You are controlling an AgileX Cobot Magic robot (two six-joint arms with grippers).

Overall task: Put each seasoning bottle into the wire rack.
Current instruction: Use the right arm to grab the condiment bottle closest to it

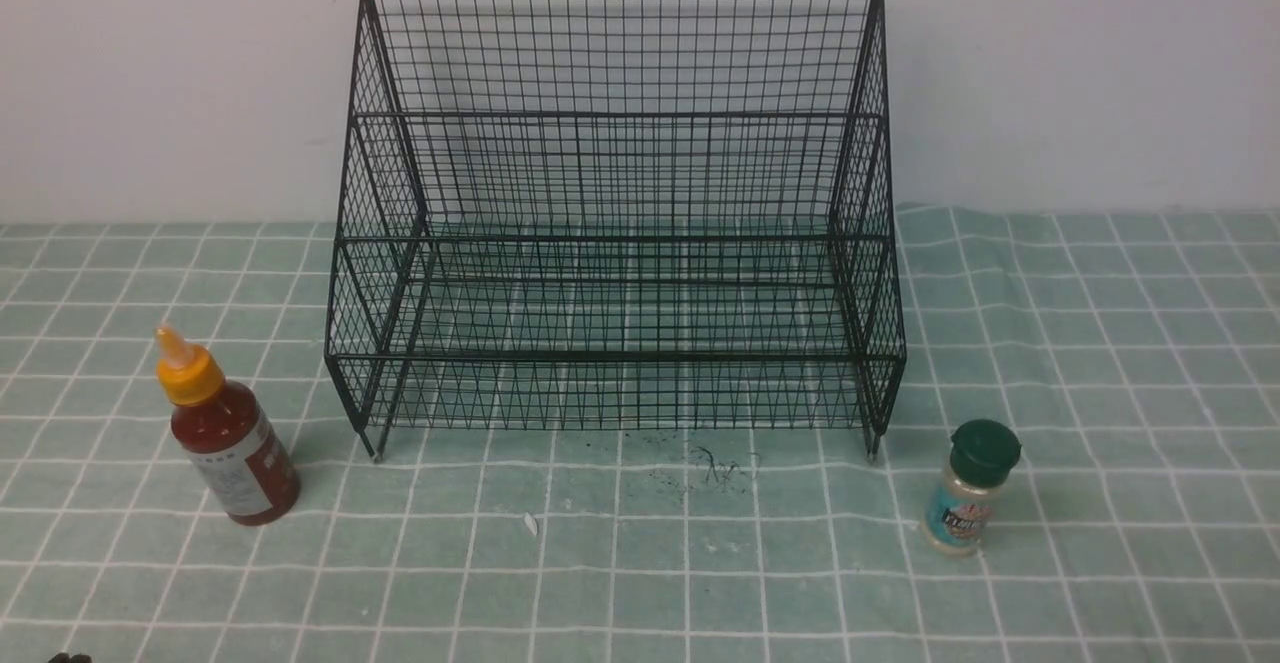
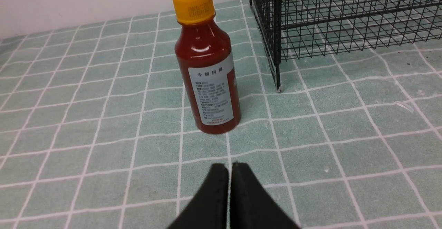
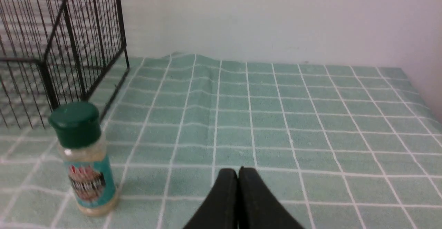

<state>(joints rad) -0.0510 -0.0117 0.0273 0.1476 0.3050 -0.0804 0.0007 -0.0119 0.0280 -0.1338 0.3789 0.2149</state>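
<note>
Sauce bottle [image 1: 232,443] left of wire rack [image 1: 615,243], shaker jar [image 1: 970,488] right, left hand [image 2: 229,168] closed, right hand [image 3: 238,172] closed

The red sauce bottle [image 1: 232,438], with an orange-yellow cap and a white label, stands upright straight ahead of the left jaws. The green-capped, teal-labelled shaker jar [image 1: 970,488] stands upright ahead of the right jaws, off toward the black wire rack [image 1: 610,354]. The rack stands beyond both bottles.
</note>
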